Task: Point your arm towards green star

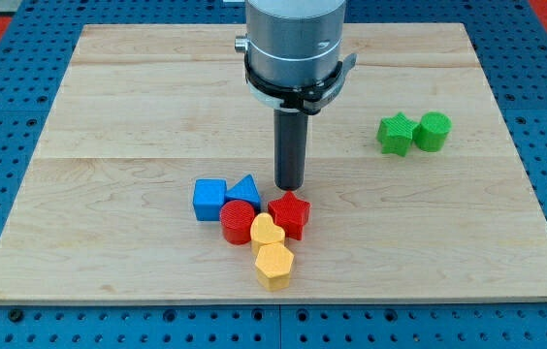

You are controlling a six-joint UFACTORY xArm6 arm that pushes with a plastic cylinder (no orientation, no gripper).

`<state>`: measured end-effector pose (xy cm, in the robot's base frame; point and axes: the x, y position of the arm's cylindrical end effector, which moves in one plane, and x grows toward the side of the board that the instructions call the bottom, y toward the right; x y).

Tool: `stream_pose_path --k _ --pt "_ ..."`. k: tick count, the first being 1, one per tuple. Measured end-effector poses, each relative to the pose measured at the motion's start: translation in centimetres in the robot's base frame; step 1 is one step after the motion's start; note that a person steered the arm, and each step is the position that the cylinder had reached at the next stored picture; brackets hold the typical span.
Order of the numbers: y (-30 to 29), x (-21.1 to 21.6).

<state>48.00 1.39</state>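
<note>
The green star (396, 134) lies on the wooden board at the view's right, touching a green cylinder (433, 131) on its right side. My tip (289, 186) is near the board's middle, well to the left of the green star and a little lower. It stands just above the red star (290, 214) and right of the blue triangle (245, 189).
A cluster sits below my tip: a blue cube (209, 200), a red cylinder (240, 222), a yellow heart (267, 232) and a yellow hexagon (274, 266). The wooden board (109, 107) lies on a blue pegboard with red at the corners.
</note>
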Motion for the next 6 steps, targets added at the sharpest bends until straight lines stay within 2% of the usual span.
stream_pose_path --k 2,3,6 --pt "6.3 -2.3" --pt "8.0 -0.7" --pt "11.6 -0.7"
